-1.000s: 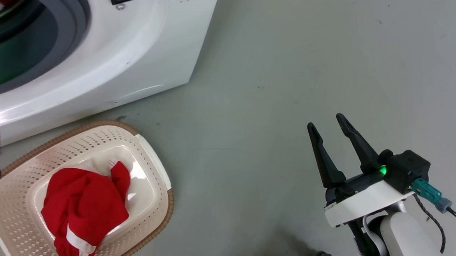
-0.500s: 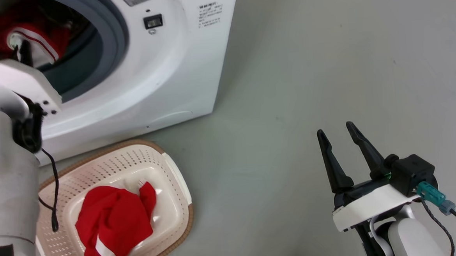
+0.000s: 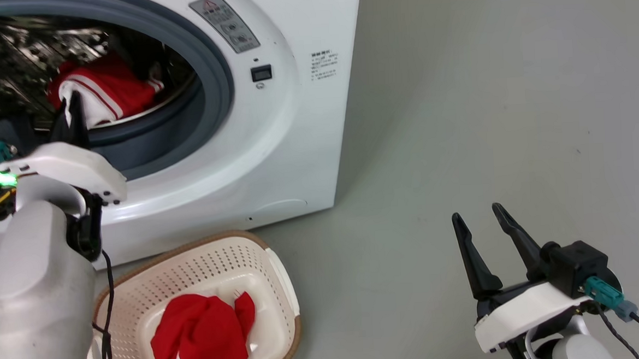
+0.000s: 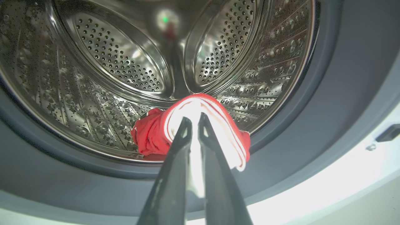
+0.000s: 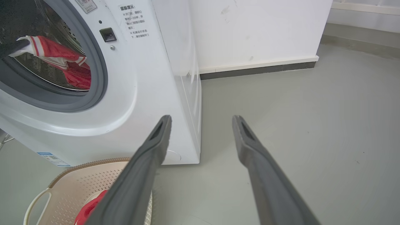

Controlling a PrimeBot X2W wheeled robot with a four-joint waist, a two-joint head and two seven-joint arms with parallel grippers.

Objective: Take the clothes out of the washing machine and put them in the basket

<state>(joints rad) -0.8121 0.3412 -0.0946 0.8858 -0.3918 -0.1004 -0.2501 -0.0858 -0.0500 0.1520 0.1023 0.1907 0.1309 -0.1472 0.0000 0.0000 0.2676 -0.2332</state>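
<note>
The white washing machine [image 3: 289, 121] stands with its porthole uncovered, steel drum [image 4: 118, 59] showing inside. A red garment with a white striped panel [image 4: 187, 128] lies at the drum's front lip. My left gripper [image 4: 193, 120] reaches into the porthole, shut on that white edge; in the head view its fingers [image 3: 73, 124] touch the same garment [image 3: 107, 95]. Another red garment [image 3: 202, 339] lies in the cream basket [image 3: 278, 280] on the floor before the machine. My right gripper [image 3: 477, 217] hangs open over bare floor at the right, holding nothing; its wrist view shows the fingers [image 5: 156, 137] spread.
Grey floor [image 3: 485, 110] stretches to the right of the machine. A white wall with a dark skirting strip [image 5: 256, 68] runs behind it. A black cable [image 3: 108, 322] dangles from my left forearm over the basket's rim.
The head camera has tilted up, so more of the drum now shows and the basket sits lower in view. My left arm has come into view at the porthole, holding the garment. The right gripper stays open.
</note>
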